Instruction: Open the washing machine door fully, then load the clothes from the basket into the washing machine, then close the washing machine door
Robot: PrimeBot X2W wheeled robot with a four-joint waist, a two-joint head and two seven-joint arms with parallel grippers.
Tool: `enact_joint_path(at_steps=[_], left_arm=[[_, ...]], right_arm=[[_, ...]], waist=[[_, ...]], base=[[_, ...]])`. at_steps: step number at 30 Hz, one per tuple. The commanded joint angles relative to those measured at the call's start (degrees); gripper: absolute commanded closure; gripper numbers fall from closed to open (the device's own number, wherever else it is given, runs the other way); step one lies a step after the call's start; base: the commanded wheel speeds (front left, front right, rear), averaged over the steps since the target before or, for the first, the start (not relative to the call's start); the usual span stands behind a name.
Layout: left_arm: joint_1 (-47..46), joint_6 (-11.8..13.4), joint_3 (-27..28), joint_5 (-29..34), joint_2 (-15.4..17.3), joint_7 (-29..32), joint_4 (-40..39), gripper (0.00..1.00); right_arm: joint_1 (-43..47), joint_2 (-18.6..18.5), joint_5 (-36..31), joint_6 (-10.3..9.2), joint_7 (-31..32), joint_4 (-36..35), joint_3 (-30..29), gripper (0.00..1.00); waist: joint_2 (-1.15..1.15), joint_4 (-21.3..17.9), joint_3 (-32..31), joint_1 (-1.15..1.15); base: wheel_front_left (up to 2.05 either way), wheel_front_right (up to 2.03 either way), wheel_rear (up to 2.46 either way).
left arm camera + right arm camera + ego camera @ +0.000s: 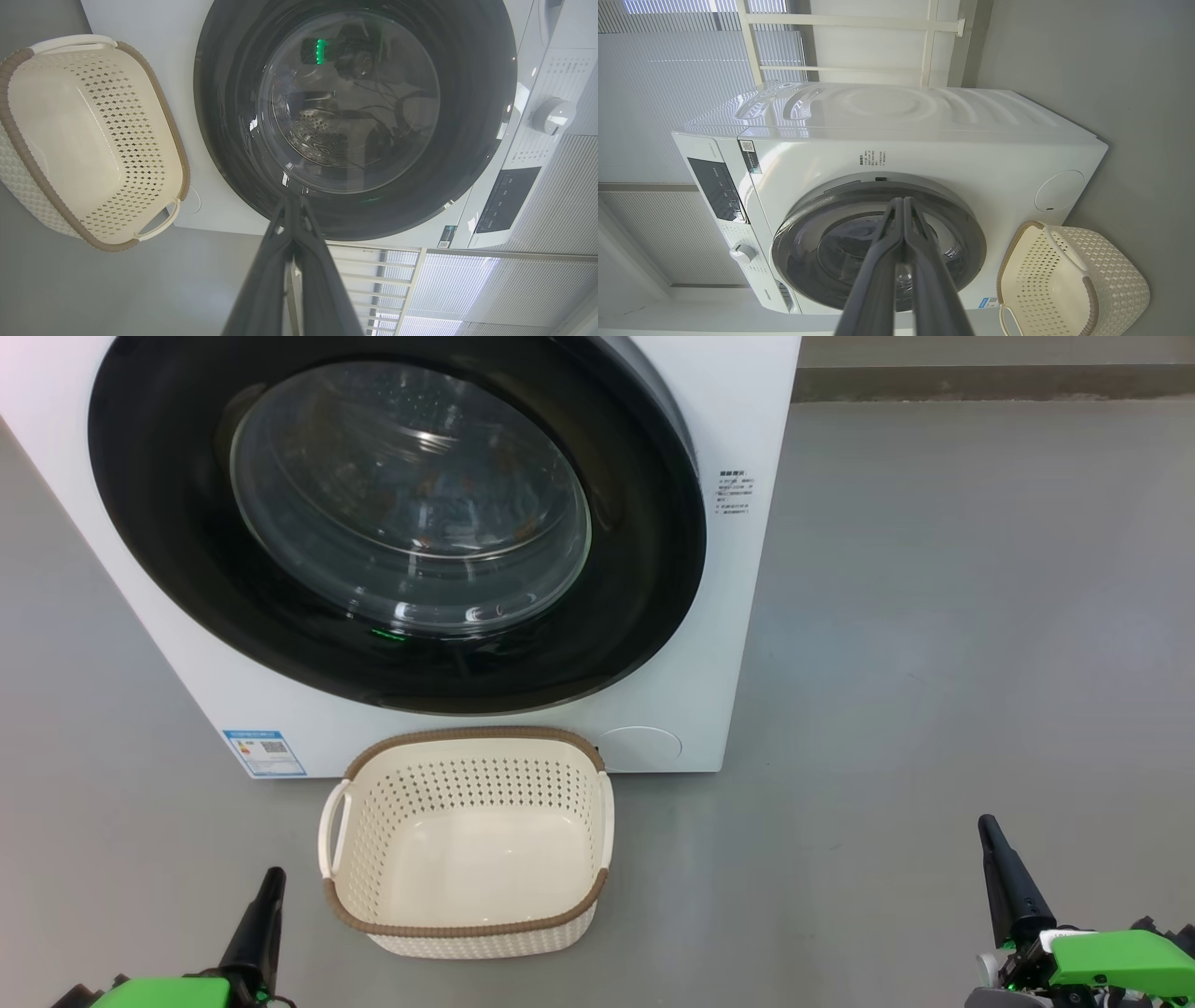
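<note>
The white washing machine (738,616) fills the upper left of the head view. The washing machine door (168,569), black-rimmed with a clear glass bowl, lies flush against its front. Small orange-brown specks of the clothes (439,485) show dimly through the glass. The cream basket (467,735) stands on the floor against the machine's base with nothing in it. My left gripper (273,882) is shut at the lower left, just left of the basket. My right gripper (988,826) is shut at the lower right, well apart from the basket. Both hold nothing.
Grey floor (934,663) stretches open to the machine's right. A blue label sticker (264,752) and a round cover (639,747) sit low on the machine's front. The control knob (553,115) and dark panel (507,198) are at the machine's top.
</note>
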Motion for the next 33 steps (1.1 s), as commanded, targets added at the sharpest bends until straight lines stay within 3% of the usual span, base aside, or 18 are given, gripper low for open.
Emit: enact_joint_path(at_steps=[1, 33], left_arm=[[-2.3, -0.2, 2.0, -0.4, 1.1, 0.3, -1.6, 1.00], [-2.3, -0.2, 2.1, -0.4, 1.1, 0.4, -1.6, 1.00]], right_arm=[[-2.3, -0.3, 0.6, -0.06, 0.5, -1.7, 1.4, 1.00], [-2.3, -0.3, 0.6, -0.06, 0.4, -1.7, 1.4, 1.00]], waist=[[0.00, 0.0, 0.0, 0.00], [0.00, 0.0, 0.0, 0.00]], base=[[0.00, 0.00, 0.00], [0.00, 0.00, 0.00]])
